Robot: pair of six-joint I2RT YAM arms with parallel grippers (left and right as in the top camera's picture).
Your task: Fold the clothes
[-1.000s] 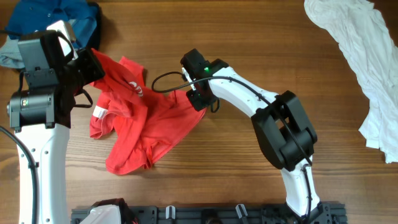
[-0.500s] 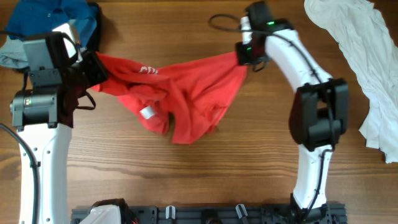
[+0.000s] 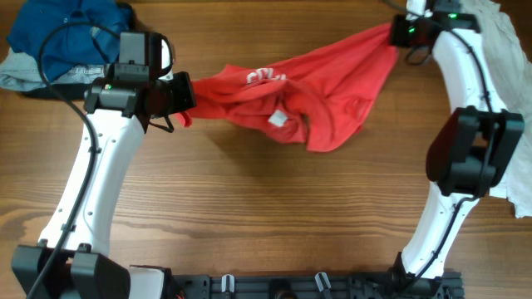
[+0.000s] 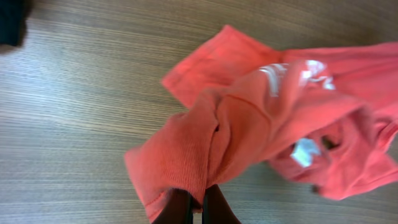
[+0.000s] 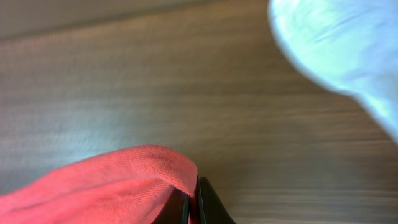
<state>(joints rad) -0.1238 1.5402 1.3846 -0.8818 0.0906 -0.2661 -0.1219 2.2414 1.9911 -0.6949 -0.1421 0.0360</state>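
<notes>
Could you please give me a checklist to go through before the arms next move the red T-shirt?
1. left jaws shut on the red T-shirt: ok.
2. right jaws shut on its other end: ok.
3. Shirt spread flat between them: not ok, it hangs bunched and twisted.
4. Shirt apart from the white garment: ok, bare wood shows between them in the right wrist view.
5. Shirt apart from the blue garment: ok.
6. Matching corners held: cannot tell.
</notes>
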